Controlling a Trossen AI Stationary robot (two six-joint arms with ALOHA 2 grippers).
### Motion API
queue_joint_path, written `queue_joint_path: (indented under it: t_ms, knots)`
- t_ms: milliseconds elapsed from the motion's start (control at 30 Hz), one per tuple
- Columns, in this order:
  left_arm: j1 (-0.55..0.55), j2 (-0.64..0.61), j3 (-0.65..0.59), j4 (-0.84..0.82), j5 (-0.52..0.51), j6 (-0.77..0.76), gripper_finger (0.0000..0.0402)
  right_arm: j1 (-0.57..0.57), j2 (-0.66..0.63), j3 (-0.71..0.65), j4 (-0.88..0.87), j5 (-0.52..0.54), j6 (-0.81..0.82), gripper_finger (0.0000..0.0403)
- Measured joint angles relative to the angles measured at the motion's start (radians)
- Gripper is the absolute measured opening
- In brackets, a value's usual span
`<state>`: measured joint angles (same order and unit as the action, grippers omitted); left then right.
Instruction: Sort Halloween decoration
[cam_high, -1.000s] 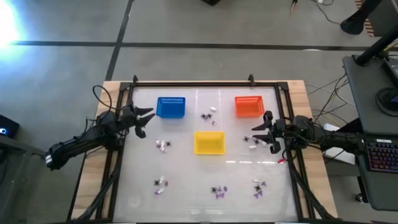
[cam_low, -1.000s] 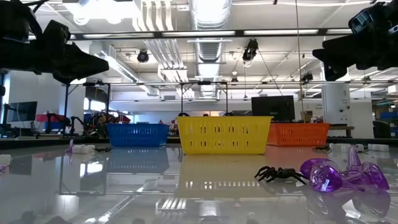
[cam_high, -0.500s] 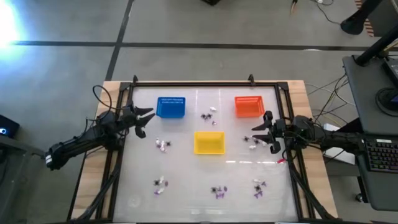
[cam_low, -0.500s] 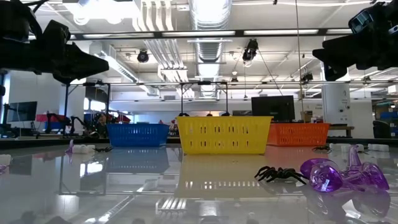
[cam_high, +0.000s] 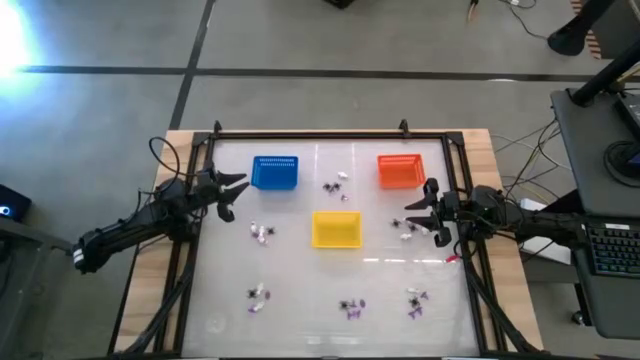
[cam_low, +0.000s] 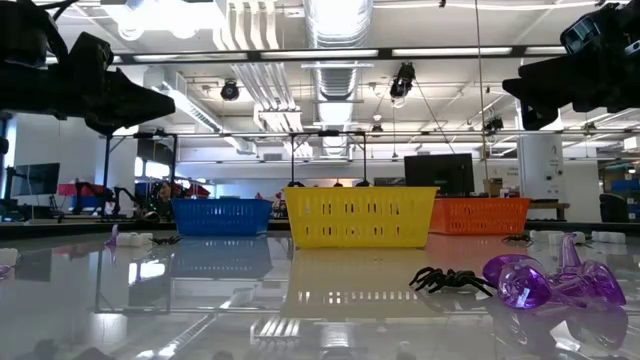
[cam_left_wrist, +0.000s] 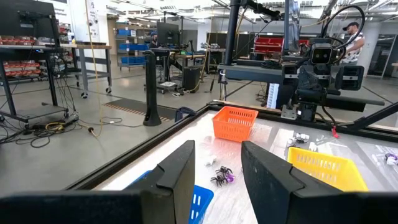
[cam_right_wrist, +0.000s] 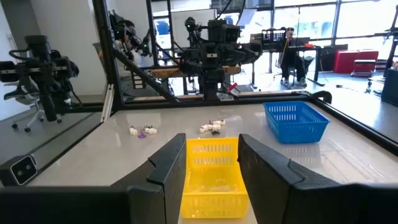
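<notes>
White table (cam_high: 300, 290), scattered trinkets (cam_high: 350, 306), left gripper (cam_high: 233, 194) and right gripper (cam_high: 412, 220) parted, empty.

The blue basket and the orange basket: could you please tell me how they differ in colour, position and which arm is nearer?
The blue basket is blue and sits toward the table's left rear; the orange basket is orange and sits toward the right rear. The blue one lies close to the left pincer, the orange one close to the right pincer. The yellow basket sits between them, nearer the front. Both are small, rectangular, upright and look empty.
</notes>
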<state>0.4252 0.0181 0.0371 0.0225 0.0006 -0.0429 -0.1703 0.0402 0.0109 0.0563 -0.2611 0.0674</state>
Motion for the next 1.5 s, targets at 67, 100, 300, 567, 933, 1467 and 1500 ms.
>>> queue_joint_path:
  t_ms: [67, 100, 300, 567, 933, 1467, 1500]
  knots:
    - [0.0, 0.0, 0.0, 0.0, 0.0, 0.0, 0.0114, 0.0, 0.0, 0.0, 0.0, 0.0, 0.0, 0.0137]
    - [0.0, 0.0, 0.0, 0.0, 0.0, 0.0, 0.0114, 0.0, 0.0, 0.0, 0.0, 0.0, 0.0, 0.0137]
    - [0.0, 0.0, 0.0, 0.0, 0.0, 0.0, 0.0114, 0.0, 0.0, 0.0, 0.0, 0.0, 0.0, 0.0137]
    - [0.0, 0.0, 0.0, 0.0, 0.0, 0.0, 0.0114, 0.0, 0.0, 0.0, 0.0, 0.0, -0.056, 0.0137]
    - [0.0, 0.0, 0.0, 0.0, 0.0, 0.0, 0.0114, 0.0, 0.0, 0.0, 0.012, 0.0, -0.026, 0.0137]
    - [0.0, 0.0, 0.0, 0.0, 0.0, 0.0, 0.0114, 0.0, 0.0, 0.0, 0.036, 0.035, 0.22, 0.0137]
    - [0.0, 0.0, 0.0, 0.0, 0.0, 0.0, 0.0114, 0.0, 0.0, 0.0, 0.029, 0.056, 0.22, 0.0137]
